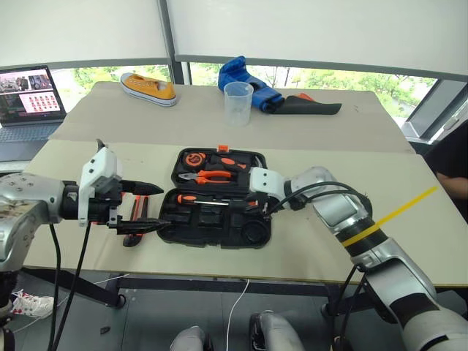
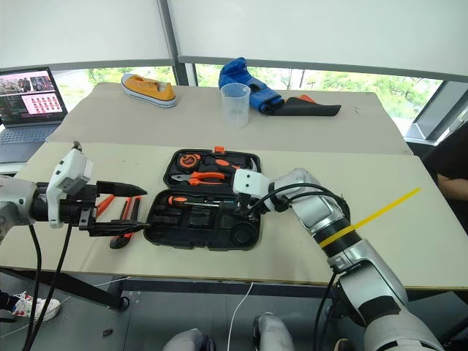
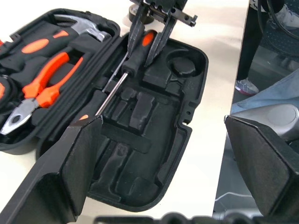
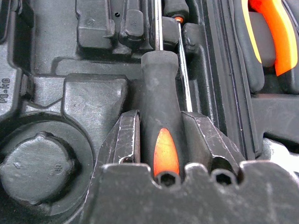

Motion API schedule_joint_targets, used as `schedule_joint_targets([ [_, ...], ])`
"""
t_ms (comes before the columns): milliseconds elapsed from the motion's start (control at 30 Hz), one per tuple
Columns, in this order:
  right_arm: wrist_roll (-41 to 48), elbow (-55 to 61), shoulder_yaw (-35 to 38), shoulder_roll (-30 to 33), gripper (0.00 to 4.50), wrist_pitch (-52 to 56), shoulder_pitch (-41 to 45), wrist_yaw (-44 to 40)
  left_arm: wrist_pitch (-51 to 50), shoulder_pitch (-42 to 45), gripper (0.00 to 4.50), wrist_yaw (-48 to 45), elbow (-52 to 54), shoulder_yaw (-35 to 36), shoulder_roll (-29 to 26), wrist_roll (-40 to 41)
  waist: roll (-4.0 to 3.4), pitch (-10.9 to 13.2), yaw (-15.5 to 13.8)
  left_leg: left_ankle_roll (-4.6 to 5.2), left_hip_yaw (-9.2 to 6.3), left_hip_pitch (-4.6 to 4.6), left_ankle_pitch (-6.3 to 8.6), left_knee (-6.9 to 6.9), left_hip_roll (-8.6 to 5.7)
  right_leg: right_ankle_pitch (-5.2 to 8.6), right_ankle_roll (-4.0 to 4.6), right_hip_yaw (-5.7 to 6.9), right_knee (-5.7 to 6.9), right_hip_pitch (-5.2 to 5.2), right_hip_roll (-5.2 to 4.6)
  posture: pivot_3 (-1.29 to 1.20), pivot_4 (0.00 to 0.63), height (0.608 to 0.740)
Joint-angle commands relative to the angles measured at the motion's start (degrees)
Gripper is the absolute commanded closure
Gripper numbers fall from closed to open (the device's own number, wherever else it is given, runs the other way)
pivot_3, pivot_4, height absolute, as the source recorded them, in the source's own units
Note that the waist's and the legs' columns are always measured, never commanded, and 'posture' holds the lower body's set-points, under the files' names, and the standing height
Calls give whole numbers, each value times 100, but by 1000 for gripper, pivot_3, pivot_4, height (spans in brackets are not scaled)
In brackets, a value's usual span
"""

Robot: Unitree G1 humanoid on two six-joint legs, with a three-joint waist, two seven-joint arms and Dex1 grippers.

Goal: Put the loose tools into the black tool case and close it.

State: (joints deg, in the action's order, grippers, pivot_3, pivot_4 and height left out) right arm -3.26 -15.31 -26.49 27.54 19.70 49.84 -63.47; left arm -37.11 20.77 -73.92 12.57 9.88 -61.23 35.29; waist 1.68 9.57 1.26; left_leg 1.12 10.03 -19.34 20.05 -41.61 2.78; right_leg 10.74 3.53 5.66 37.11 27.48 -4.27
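**Screwdriver lies in line with the right gripper, handle end between its fingers**

The black-and-orange screwdriver (image 4: 160, 93) sits in the near half of the black tool case (image 1: 219, 235), in the centre of the head views, its long axis running along the case's length. In the right wrist view the handle rises straight up the middle of the frame and the steel shaft carries on toward the top edge, so tool and gripper share one line. The right gripper (image 3: 150, 35) straddles the butt of the handle, a finger close on each side; whether they press it or have begun to let go I cannot tell. A second, slimmer shaft lies just beside it, nearer the hinge.

Left of the case in the head views, two more loose tools (image 2: 121, 219) lie on the table (image 1: 409, 219), beneath the left gripper (image 1: 150, 208), whose fingers stand wide apart and hold nothing. That arm is plainly the nearer one to them. My judgement: the right gripper needs only to release and draw straight back along the handle's axis; a sideways pull risks dragging the screwdriver out of its recess
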Motion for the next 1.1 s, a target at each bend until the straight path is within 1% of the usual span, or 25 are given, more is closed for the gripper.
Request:
schedule_joint_targets([
  [33,76,313,225,65,1603,-22,-15,-67,182,206,0,10,-25,-21,18,-61,0,0,-4,0,0,0,0,0,-1,0,0,-1,0,0,-1,0,150,724],
  [133,147,370,318,-28,624,128,26,-35,209,274,0,10,-80,-73,48,-95,0,0,4,0,0,1,0,0,0,0,0,-1,0,0,-1,0,150,724],
  [167,153,392,342,-50,219,165,30,-35,213,278,0,7,-85,-74,49,-95,0,0,11,0,1,2,0,0,1,0,0,-2,0,0,1,0,150,724],
  [200,183,413,387,-94,58,239,44,-29,217,285,0,4,-88,-78,55,-101,0,0,20,0,1,1,0,0,2,0,0,-3,0,0,3,0,150,724],
  [300,310,440,515,-273,58,508,121,18,257,293,0,-18,-111,-99,65,-140,0,0,51,-1,1,1,0,0,3,0,1,-2,1,0,4,0,150,724],
  [467,410,411,471,-379,58,780,136,-76,294,329,0,-24,-154,-128,70,-164,0,0,64,-1,0,1,0,0,2,0,1,-2,2,0,2,0,150,724],
  [567,531,288,559,-554,788,910,162,-20,313,332,0,-19,-154,-139,71,-171,0,0,75,-1,0,0,0,0,1,0,2,0,1,0,1,0,150,724],
  [767,553,256,547,-665,2790,1056,154,20,324,310,0,-24,-145,-136,54,-187,0,0,103,-1,0,1,0,0,2,-1,2,0,2,0,2,0,150,724],
  [833,480,197,475,-672,3553,1024,128,28,327,318,0,-29,-154,-139,56,-194,0,0,107,-1,0,1,0,0,1,-1,2,-1,2,0,2,0,150,724],
  [867,422,147,421,-670,3819,997,104,43,326,323,0,-30,-155,-141,57,-194,0,0,110,-1,0,1,0,0,1,-1,2,-1,2,0,2,0,150,724],
  [967,303,73,303,-648,3819,883,59,40,339,342,0,-46,-173,-151,52,-206,0,0,117,-1,0,3,0,0,2,-1,2,-1,2,0,2,0,150,724],
  [1100,412,208,459,-713,3819,991,147,119,353,362,0,-67,-223,-153,43,-234,0,0,123,-2,1,5,0,0,1,-1,2,-3,6,0,2,0,150,724],
])
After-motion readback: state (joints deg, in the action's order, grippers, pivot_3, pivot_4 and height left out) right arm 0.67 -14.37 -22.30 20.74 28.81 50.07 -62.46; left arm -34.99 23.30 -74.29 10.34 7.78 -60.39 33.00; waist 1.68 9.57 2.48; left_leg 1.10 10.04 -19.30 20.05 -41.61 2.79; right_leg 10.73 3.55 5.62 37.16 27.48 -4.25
